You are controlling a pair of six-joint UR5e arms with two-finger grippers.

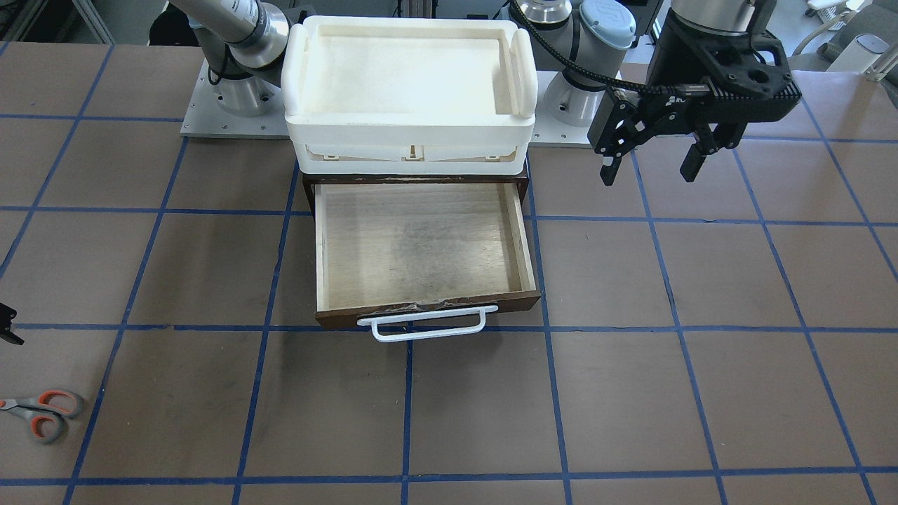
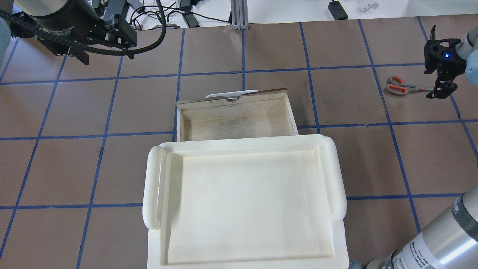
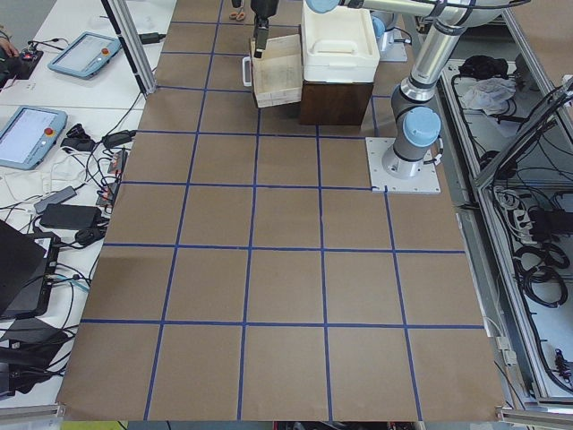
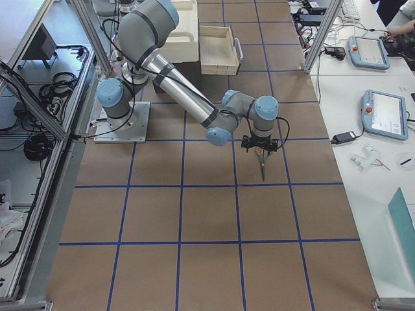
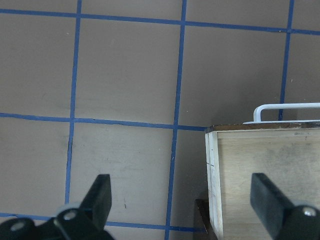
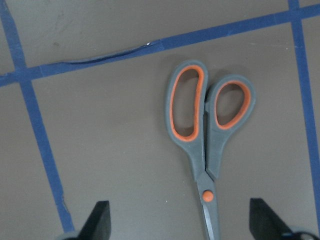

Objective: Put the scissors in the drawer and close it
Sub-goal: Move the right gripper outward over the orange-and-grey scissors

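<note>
The scissors (image 6: 205,145), grey-and-orange handles, lie flat on the table, far out on my right (image 2: 401,86), also at the front view's left edge (image 1: 38,414). My right gripper (image 6: 180,222) hovers open just above them, fingers (image 6: 97,222) either side of the pivot and blades (image 2: 441,89). The drawer (image 1: 319,245), dark brown with a pale interior, is pulled open and empty; its white bar handle (image 1: 428,326) faces away from me. My left gripper (image 1: 649,165) is open and empty, raised beside the drawer's left side (image 5: 182,200).
A white foam tray (image 1: 407,137) sits on the dark cabinet above the drawer (image 2: 242,144). Blue tape lines grid the brown table. Tablets and cables lie on side benches beyond the table (image 3: 85,54).
</note>
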